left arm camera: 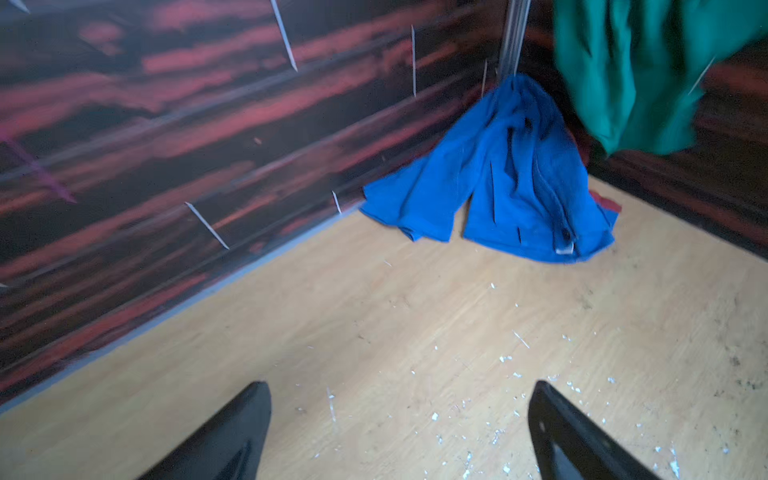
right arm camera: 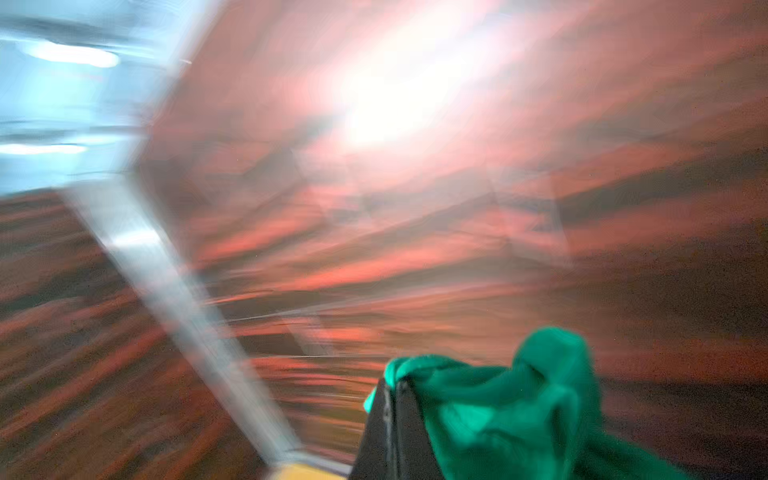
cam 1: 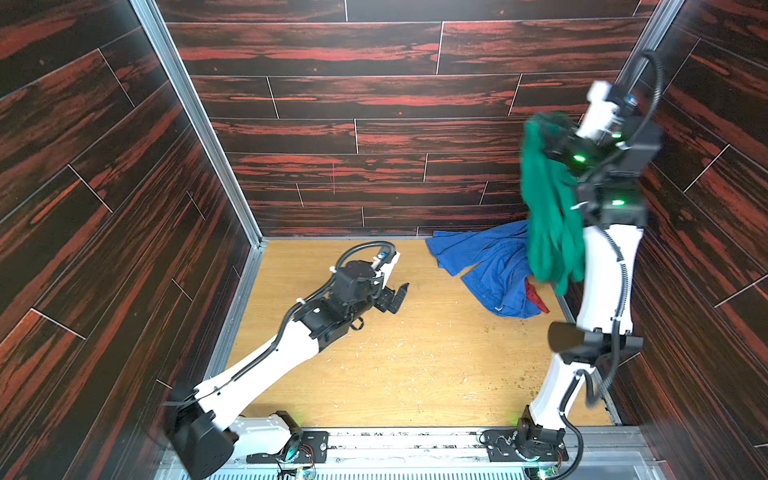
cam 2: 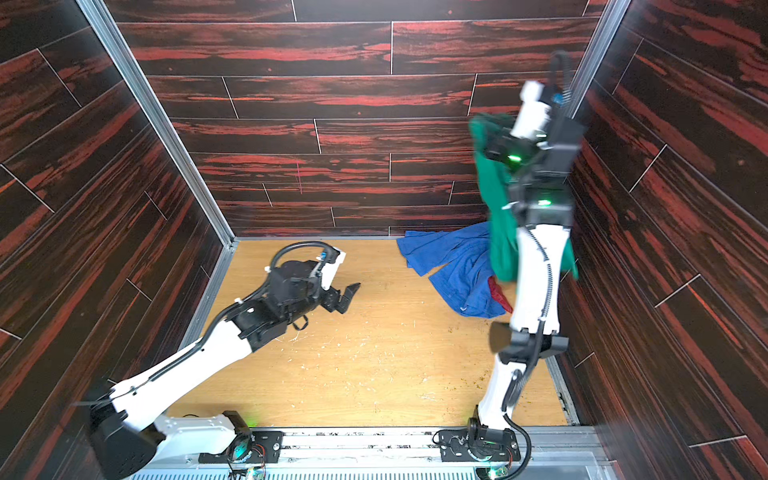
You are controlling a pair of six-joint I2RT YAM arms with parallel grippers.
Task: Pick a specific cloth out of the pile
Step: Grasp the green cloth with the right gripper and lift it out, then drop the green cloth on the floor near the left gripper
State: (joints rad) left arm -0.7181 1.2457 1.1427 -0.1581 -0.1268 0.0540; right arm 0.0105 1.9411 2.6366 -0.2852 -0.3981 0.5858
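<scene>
you had the cloth (cam 1: 548, 216) pinched shut in the right jaws, high at the far right, hanging long-axis down over the pile (cam 1: 490, 270) in that corner. the left jaws stood wide open and empty, low and well to its left. only the left wrist view showed the cloth (left arm camera: 636, 83) hanging clear of the pile (left arm camera: 511, 178).

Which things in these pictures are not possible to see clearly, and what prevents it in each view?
- Dark red cloth: both top views show only a strip; the blue cloth covers the rest.
- Right gripper: motion blur in the top views; in the right wrist view the green cloth wraps over the jaws.
- Green cloth's upper part: cut off by the frame edge in the left wrist view.
</scene>
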